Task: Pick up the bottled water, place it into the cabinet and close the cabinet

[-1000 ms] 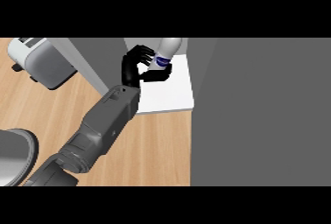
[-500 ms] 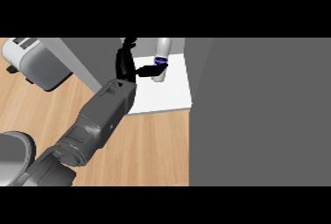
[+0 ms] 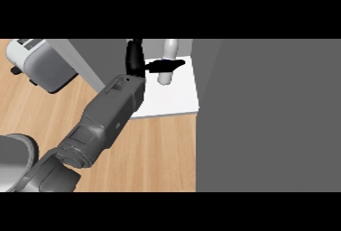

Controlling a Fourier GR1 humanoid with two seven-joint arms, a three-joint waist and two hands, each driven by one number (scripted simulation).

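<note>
The bottled water (image 3: 167,63), pale with a white top, stands upright on the white cabinet shelf (image 3: 173,101) at the top middle of the head view. My left hand (image 3: 135,57) is just left of it, at the end of the grey forearm (image 3: 106,122) that comes in from the lower left. Its fingers point straight up and its thumb (image 3: 165,66) sticks out to the right across the bottle's front. The hand is open and no fingers curl round the bottle. My right hand is out of the picture.
A broad dark grey cabinet panel (image 3: 266,113) fills the right side. A grey cabinet wall (image 3: 83,58) slants at the shelf's left. A silver toaster (image 3: 36,65) stands on the wooden counter (image 3: 153,153) at top left, a round metal vessel (image 3: 13,162) at lower left.
My left hand was curled round the bottle one second ago; its fingers have since straightened and let go. The bottle now stands on the shelf by itself.
</note>
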